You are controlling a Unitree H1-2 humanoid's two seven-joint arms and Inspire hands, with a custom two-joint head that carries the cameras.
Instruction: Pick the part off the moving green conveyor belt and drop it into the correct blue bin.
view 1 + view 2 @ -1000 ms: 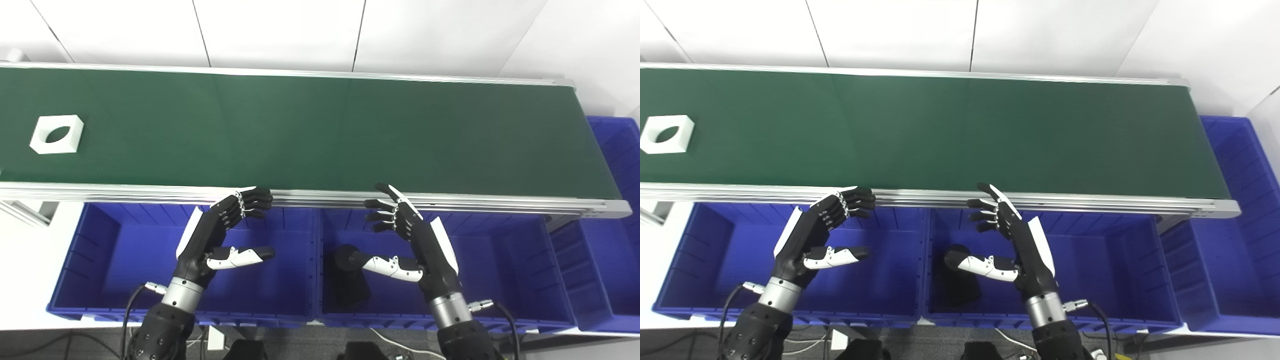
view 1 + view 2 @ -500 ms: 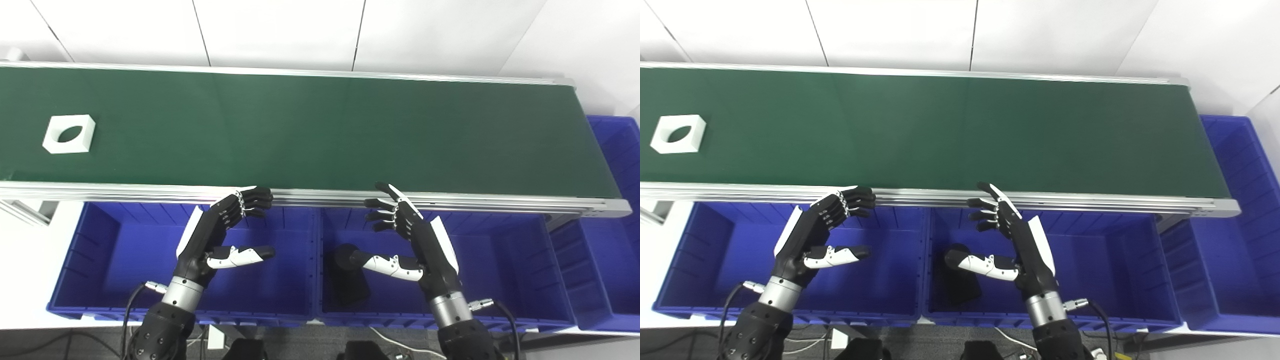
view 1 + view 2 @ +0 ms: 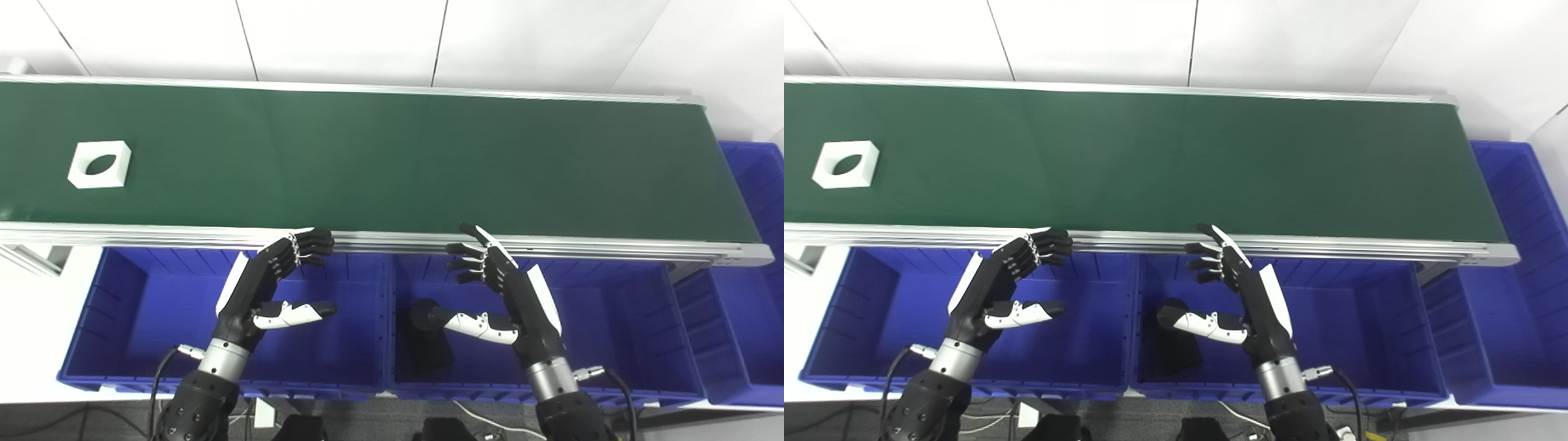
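A white square part with an oval hole (image 3: 100,165) lies on the green conveyor belt (image 3: 380,159) at the far left. My left hand (image 3: 269,288) is open and empty, held over the left blue bin (image 3: 141,306) just below the belt's front rail. My right hand (image 3: 502,294) is open and empty over the middle blue bin (image 3: 612,331). A black part (image 3: 425,343) lies in the middle bin, partly behind my right thumb. Both hands are well to the right of the white part.
The belt's aluminium front rail (image 3: 392,242) runs just above both hands. A third blue bin (image 3: 753,257) stands at the belt's right end. A white wall is behind the belt.
The white part has moved to the right along the belt. Both hands have stayed still and open.
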